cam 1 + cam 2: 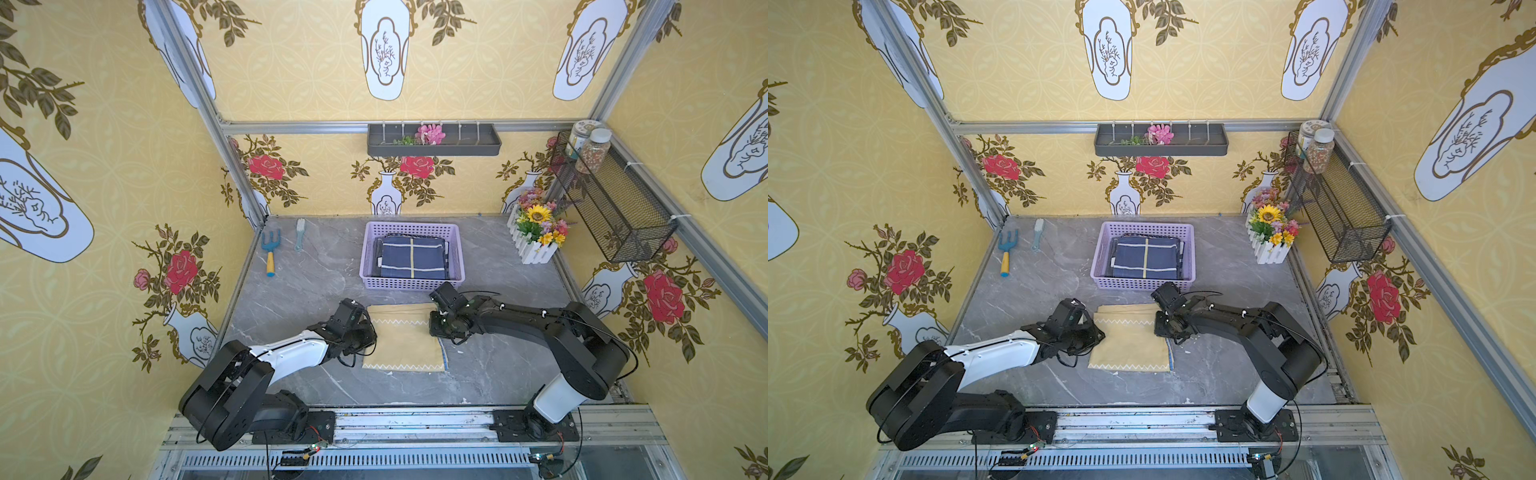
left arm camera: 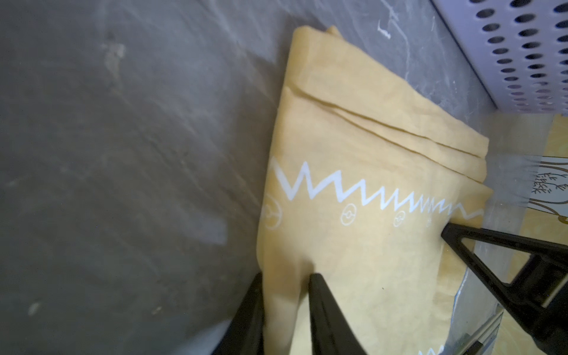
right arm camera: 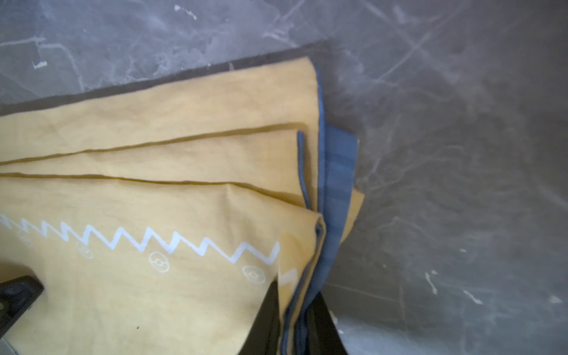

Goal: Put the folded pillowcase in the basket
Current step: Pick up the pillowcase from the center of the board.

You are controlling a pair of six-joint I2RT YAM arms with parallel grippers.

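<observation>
The folded pillowcase [image 1: 405,338] [image 1: 1130,343], yellow with white zigzag trim and a blue lining, lies flat on the grey table just in front of the basket. The basket [image 1: 411,226] [image 1: 1148,226] is lilac and perforated, and a navy folded cloth [image 1: 413,259] lies inside it. My left gripper [image 1: 370,332] [image 2: 285,276] is shut on the pillowcase's [image 2: 353,246] left edge, with a fold of fabric between its fingers. My right gripper [image 1: 434,326] [image 3: 295,292] is shut on the right edge of the pillowcase [image 3: 153,292], pinching yellow and blue layers.
A blue garden fork [image 1: 271,253] and a small brush [image 1: 299,235] lie at the back left. A white planter of flowers [image 1: 536,235] stands back right. A black wire mesh basket [image 1: 615,203] with jars [image 1: 592,149] hangs on the right wall. A dark tray [image 1: 434,141] hangs on the back wall.
</observation>
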